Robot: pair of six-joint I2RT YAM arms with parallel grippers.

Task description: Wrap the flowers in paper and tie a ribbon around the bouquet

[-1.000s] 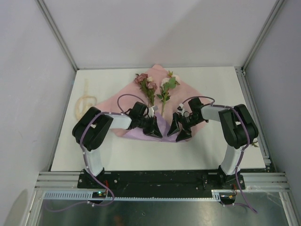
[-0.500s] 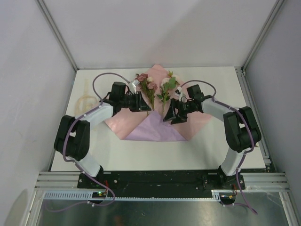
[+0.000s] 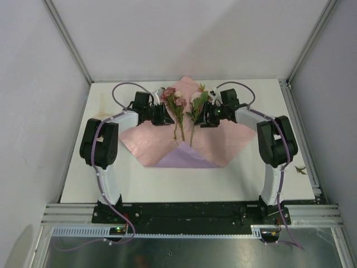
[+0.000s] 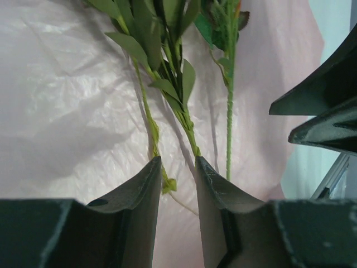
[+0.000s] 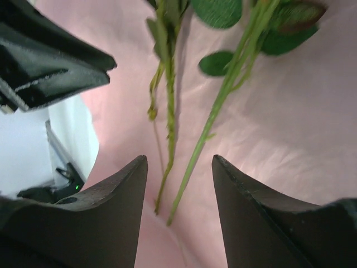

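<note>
Left pincer (image 3: pixel 165 119) and right pincer (image 3: pixel 202 118) of mine reach in from opposite sides over the large thin pink paper sheet (image 3: pixel 146 142), which lies flat on the white table (image 3: pixel 251 167) with its near corner folded up to show a lilac-purple triangle (image 3: pixel 187 157).

The small bunch of artificial roses (image 3: pixel 177 103), pale pink and dark red with green leaves, lies along the middle of the sheet. Its heads point to the far edge and its thin green stems point toward me.

From my left wrist, the left pincer (image 4: pixel 177 163) stands with its fingers (image 4: pixel 146 195) a narrow gap apart. It is clamped on nothing; one stem tip lies in line with the gap and leafy stems run away beyond it. The black tip of my other pincer shows at the right edge.

From my right wrist, the right pincer (image 5: pixel 179 159) stands wider apart, with two stem ends in the space between its fingers (image 5: pixel 240 195), gripped by neither.

A strand of the narrow cream-beige fabric ribbon (image 3: pixel 102 102) shows at the table's left side, beyond my left arm, which hides the rest of it.
</note>
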